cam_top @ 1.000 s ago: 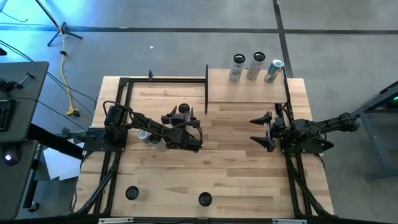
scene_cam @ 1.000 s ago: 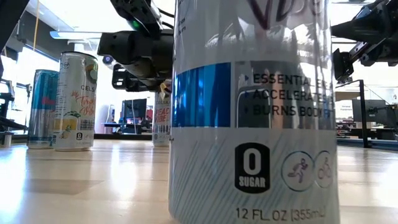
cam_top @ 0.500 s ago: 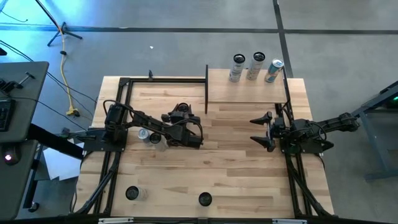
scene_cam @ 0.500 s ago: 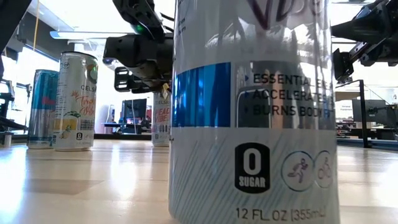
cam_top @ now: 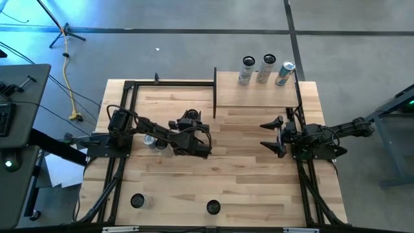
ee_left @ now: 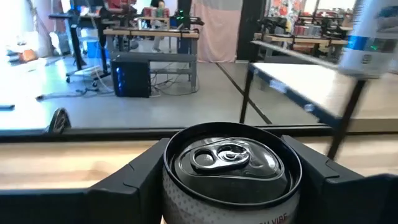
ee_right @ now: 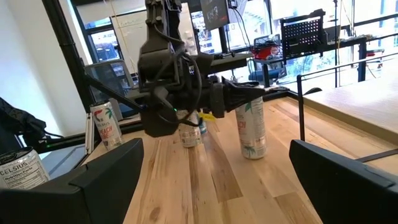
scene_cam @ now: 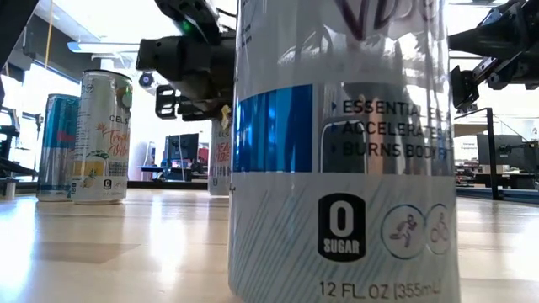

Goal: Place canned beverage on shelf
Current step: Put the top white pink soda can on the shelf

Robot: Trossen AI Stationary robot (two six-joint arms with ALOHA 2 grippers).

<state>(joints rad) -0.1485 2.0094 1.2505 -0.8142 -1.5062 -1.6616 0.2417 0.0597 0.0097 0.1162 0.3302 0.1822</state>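
Fingers of my left gripper (ee_left: 227, 186) sit closed around an upright can (ee_left: 231, 163) mid-counter; the shelf (cam_top: 255, 97) lies toward the far right corner, nearer to my right gripper (cam_top: 270, 136), which waits open.

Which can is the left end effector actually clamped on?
The can near the table's middle, between the left end effector's fingers. The other table cans stand free; three more cans stand on the shelf.

high: overhead | low: table-level, near can (scene_cam: 341, 151) | wrists: forward
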